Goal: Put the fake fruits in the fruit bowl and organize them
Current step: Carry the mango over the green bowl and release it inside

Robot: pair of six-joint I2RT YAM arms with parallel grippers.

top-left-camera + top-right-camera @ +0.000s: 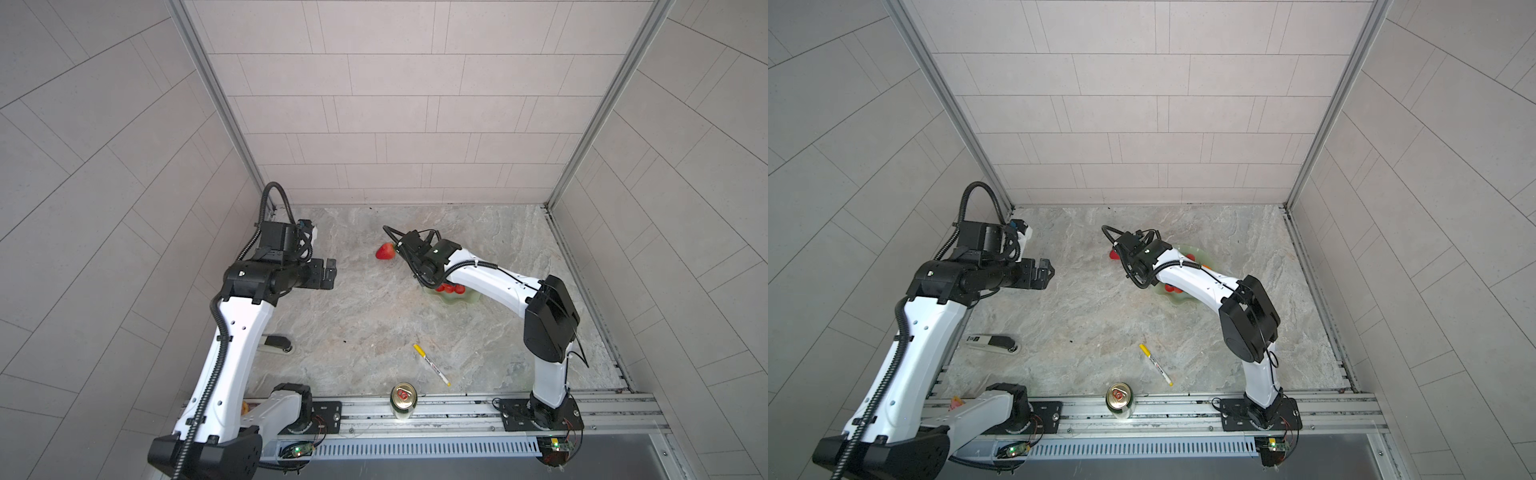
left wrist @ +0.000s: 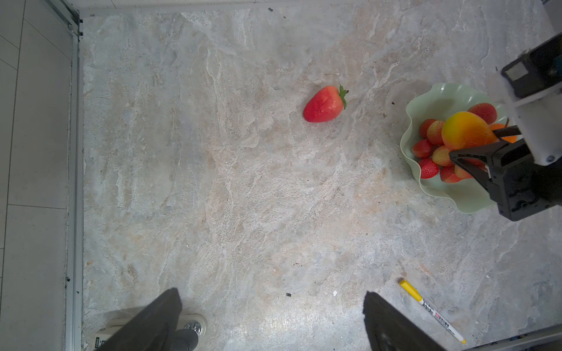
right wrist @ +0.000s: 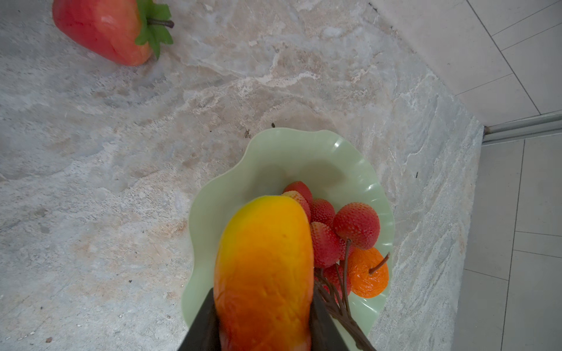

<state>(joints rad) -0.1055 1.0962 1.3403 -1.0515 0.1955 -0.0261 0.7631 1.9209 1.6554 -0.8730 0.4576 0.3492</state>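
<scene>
The marbled stone tabletop [image 1: 353,324] carries a red strawberry [image 1: 385,251] on its side, apart from a wavy mint-green bowl [image 2: 425,103]. Nearer the front lie a yellow-capped marker [image 1: 431,364] and a stapler [image 1: 276,344], and a can [image 1: 403,401] stands upright.

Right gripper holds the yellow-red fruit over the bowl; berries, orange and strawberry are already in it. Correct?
No: the strawberry is not in the fruit bowl; the left wrist view shows it lying on the table, apart from it. The rest stands: right gripper holds the yellow-red fruit above it, berries and orange inside.
</scene>
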